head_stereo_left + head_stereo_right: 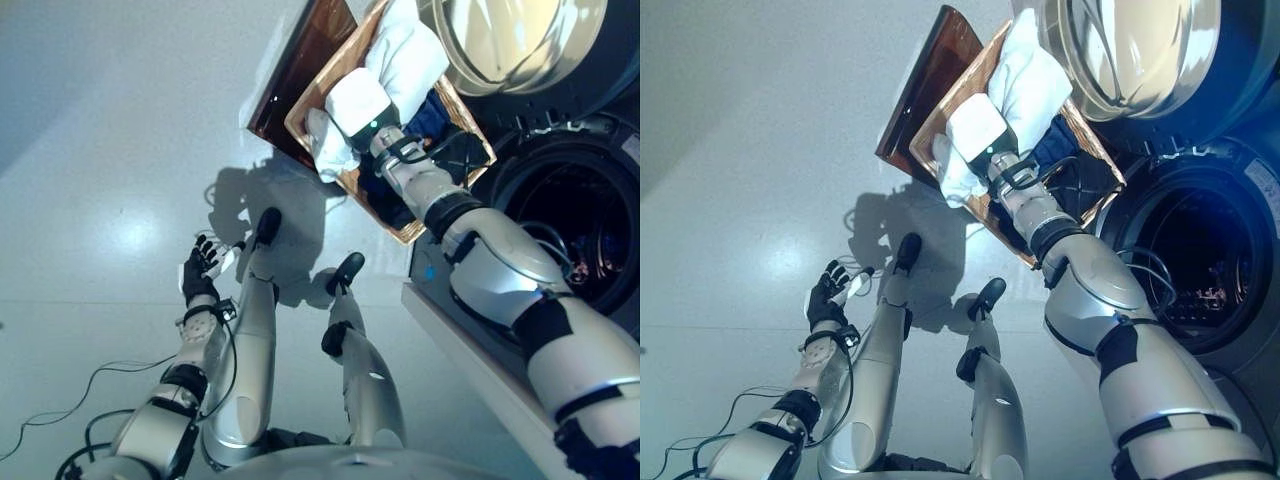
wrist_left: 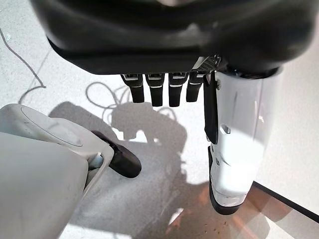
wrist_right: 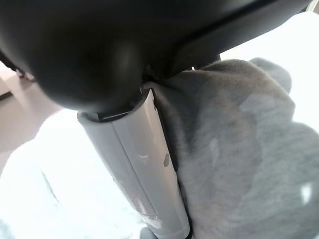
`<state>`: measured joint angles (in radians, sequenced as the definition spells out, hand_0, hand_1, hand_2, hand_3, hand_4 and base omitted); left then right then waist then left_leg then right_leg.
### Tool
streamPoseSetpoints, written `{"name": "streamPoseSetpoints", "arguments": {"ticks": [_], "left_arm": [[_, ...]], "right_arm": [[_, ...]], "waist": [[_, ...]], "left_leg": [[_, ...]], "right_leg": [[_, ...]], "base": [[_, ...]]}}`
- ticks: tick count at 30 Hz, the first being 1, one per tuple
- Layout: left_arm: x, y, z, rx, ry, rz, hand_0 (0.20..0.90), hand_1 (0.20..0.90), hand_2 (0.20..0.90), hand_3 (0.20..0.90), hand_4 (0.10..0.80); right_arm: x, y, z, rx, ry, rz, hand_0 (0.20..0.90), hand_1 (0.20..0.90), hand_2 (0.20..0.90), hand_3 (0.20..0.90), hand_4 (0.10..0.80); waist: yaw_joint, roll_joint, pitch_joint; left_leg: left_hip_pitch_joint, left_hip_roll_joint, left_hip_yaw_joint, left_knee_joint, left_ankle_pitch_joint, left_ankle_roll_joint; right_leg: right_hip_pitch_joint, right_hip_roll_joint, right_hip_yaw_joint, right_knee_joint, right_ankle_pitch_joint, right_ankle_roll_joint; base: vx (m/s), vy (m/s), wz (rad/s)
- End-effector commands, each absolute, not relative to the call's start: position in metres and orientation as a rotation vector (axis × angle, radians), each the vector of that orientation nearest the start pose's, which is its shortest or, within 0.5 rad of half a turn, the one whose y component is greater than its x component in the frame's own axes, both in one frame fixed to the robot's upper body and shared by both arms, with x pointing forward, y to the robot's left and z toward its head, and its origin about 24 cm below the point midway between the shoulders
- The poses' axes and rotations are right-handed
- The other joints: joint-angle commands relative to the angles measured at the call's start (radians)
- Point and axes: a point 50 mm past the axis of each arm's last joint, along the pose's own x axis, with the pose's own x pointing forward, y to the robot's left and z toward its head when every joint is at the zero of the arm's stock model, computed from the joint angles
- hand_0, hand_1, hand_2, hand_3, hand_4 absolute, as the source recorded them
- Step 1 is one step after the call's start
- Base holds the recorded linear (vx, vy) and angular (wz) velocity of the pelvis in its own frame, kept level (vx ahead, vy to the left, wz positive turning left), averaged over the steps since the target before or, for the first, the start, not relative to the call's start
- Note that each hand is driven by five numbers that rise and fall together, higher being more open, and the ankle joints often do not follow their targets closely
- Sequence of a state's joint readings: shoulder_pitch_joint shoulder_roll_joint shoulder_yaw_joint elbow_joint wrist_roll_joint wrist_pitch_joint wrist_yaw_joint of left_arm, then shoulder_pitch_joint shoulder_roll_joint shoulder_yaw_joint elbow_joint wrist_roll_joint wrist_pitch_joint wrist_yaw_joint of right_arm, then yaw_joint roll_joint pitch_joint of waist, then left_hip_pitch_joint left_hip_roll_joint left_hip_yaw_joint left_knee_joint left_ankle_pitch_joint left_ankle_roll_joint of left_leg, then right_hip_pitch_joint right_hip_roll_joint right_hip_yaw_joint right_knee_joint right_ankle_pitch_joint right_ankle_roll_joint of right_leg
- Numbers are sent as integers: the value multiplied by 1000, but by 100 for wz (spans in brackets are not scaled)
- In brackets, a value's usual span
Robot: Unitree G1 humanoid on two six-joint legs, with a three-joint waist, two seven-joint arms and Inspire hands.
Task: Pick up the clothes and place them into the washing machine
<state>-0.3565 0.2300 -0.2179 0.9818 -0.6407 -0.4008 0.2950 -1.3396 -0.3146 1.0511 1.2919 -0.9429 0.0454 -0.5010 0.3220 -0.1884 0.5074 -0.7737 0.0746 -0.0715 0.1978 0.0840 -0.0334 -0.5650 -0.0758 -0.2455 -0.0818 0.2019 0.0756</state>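
Left eye view shows the pick-up step in hand: the right robot hand [image 1: 358, 108] is down in the wooden basket [image 1: 300, 118] on the floor, pressed into the white cloth [image 1: 408, 48] heaped there. A dark blue garment [image 1: 437, 112] lies in the basket just beside it, toward four o'clock. In the right wrist view the white-covered thumb lies flat against grey-white fabric [image 3: 239, 149], touching it; the fingers are hidden in the folds, so I cannot tell whether the right robot hand has closed on the cloth. The left robot hand [image 1: 200, 268] hangs at about eight o'clock from the basket, well apart from it, fingers straight and relaxed, holding nothing.

The washing machine [image 1: 585, 215] stands at four o'clock from the basket, its drum dark, its door [image 1: 520, 40] swung open above the basket. The next move probably calls for a firm grasp on the cloth, a lift clear of the basket rim, then a swing to the drum mouth.
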Motion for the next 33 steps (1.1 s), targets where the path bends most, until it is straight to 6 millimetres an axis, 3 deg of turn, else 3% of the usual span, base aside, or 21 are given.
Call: {"name": "streamPoseSetpoints", "arguments": {"ticks": [1,9,20,21,25,26,27,30,31,32,33], "left_arm": [[270,202,-47,-179,254,395,900,900,900,900,800],[270,204,-49,-162,263,403,900,900,900,900,800],[266,210,-56,-146,312,460,900,900,900,900,800],[264,213,-59,-142,328,479,900,900,900,900,800],[262,215,-61,-142,339,496,900,900,900,900,800],[259,217,-64,-146,355,516,900,900,900,900,800],[260,217,-63,-146,354,516,900,900,900,900,800],[255,221,-68,-156,376,551,900,900,900,900,800],[255,221,-68,-155,377,551,900,900,900,900,800],[252,223,-70,-157,388,569,900,900,900,900,800],[252,223,-70,-156,389,569,900,900,900,900,800]], "right_arm": [[425,-134,280,-2169,-682,-393,200,200,200,200,300],[424,-132,281,-2137,-706,-395,200,200,200,200,300],[419,-109,282,-1859,-818,-370,200,200,200,200,300],[417,-102,279,-1732,-829,-356,200,200,200,200,300],[412,-91,278,-1518,-852,-320,200,200,200,200,300],[409,-86,276,-1364,-856,-296,200,200,200,200,300],[409,-87,276,-1364,-856,-297,200,200,200,200,300],[397,-73,272,-1050,-879,-227,200,200,200,200,300],[397,-73,272,-1050,-878,-227,200,200,200,200,300],[390,-67,270,-892,-888,-176,200,200,200,200,300],[390,-67,270,-892,-888,-175,200,200,200,200,300]], "waist": [[16,90,13],[12,90,13],[-9,74,-11],[-11,70,-18],[-22,66,-34],[-26,64,-44],[-27,65,-46],[-42,64,-63],[-42,64,-64],[-48,63,-72],[-48,63,-72]], "left_leg": [[119,-40,-38,-285,130,-73],[146,-38,-26,-285,127,-71],[201,-37,-5,-285,118,-64],[216,-34,3,-285,112,-64],[230,-34,9,-285,109,-60],[244,-31,16,-285,103,-59],[241,-31,14,-285,106,-59],[265,-27,29,-285,98,-54],[265,-27,29,-285,98,-54],[276,-24,37,-285,95,-52],[276,-24,37,-285,95,-52]], "right_leg": [[141,-15,-20,54,-18,71],[154,-16,-9,60,-20,71],[198,-18,8,58,-20,71],[210,-18,13,58,-23,71],[219,-19,20,60,-24,70],[231,-21,24,61,-28,69],[228,-21,23,60,-27,69],[242,-23,37,63,-31,68],[242,-23,37,63,-31,68],[249,-24,41,62,-33,68],[248,-24,41,62,-33,68]], "base": [[0,0,0],[0,1,-1],[9,5,-5],[26,8,-9],[10,8,-7],[0,0,0],[28,15,-4],[28,21,-12],[25,16,-12],[17,7,-9],[31,7,-15]]}}
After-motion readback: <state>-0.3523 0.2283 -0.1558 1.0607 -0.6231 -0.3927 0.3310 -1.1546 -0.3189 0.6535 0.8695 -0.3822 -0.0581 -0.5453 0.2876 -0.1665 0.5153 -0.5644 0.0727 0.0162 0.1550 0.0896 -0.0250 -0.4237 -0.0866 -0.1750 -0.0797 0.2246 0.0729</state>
